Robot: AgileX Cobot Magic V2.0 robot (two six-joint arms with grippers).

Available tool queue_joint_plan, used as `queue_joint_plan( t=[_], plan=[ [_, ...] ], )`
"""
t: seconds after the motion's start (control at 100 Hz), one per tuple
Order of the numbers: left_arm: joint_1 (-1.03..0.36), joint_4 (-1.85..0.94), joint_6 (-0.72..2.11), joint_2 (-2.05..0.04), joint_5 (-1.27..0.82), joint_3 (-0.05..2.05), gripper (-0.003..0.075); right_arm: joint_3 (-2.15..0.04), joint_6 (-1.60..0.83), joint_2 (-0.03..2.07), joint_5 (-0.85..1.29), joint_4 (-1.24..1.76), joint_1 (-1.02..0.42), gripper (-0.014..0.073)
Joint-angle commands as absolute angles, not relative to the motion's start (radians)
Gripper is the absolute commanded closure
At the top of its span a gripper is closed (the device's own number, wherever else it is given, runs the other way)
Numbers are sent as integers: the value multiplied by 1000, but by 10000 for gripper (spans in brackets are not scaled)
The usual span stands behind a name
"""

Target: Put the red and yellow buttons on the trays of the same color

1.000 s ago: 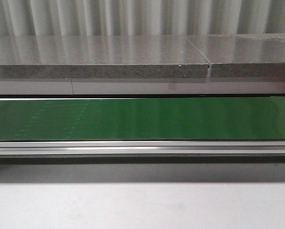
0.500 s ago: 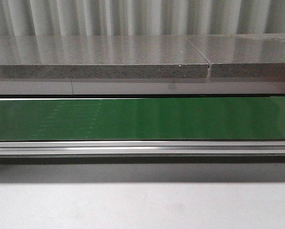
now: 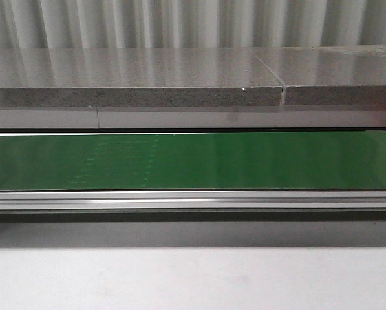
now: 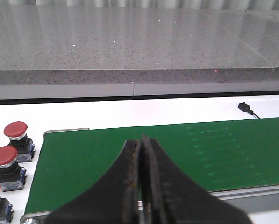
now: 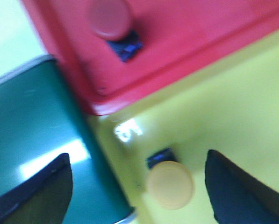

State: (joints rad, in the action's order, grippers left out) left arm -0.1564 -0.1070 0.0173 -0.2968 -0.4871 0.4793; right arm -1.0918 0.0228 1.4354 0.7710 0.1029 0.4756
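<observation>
A: Where are the buttons?
B: A yellow button (image 5: 169, 184) sits cap-up in the yellow tray (image 5: 232, 107), between the right gripper (image 5: 139, 186)'s wide-open jaws. A red button (image 5: 110, 19) stands in the red tray (image 5: 176, 42).
A: Left gripper (image 4: 140, 186)?
B: Jaws pressed together, empty, over the green belt (image 4: 176, 154); three red buttons (image 4: 8, 161) stand upright beside it.

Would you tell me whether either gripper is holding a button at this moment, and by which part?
Neither. The left gripper is shut with nothing between its fingers; the right gripper is open, the yellow button lying loose on the yellow tray.
</observation>
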Motion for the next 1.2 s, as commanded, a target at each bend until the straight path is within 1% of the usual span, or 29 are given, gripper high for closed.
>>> queue_joint_plan(
  t=[0.0,0.21,0.31,0.47,0.54,0.59,0.66,0.8,0.85,0.99,1.01,1.19],
  plan=[
    [-163,-120,16,-305,-406,504,740,-1119,0,1357,738,114,413,11],
    [-163,-120,16,-305,-406,504,740,-1117,-42,1269,741,114,219,12],
    [-163,-120,16,-305,-406,504,740,-1116,-64,1228,753,114,151,12],
    [-163,-120,16,-305,-406,504,740,-1116,-74,1161,800,113,103,12],
    [-163,-120,16,-305,-406,504,740,-1112,-83,1129,823,113,99,34],
    [-163,-120,16,-305,-406,504,740,-1096,-87,1102,825,113,99,74],
    [-163,-120,16,-305,-406,504,740,-1067,-87,1057,824,113,99,153],
    [-163,-120,16,-305,-406,504,740,-993,-87,957,815,113,99,363],
    [-163,-120,16,-305,-406,504,740,-962,-87,919,810,113,99,450],
    [-163,-120,16,-305,-406,504,740,-890,-87,820,778,113,99,650],
    [-163,-120,16,-305,-406,504,740,-885,-87,807,772,113,99,666],
    [-163,-120,16,-305,-406,504,740,-856,-87,746,761,113,99,661]
  ],
)
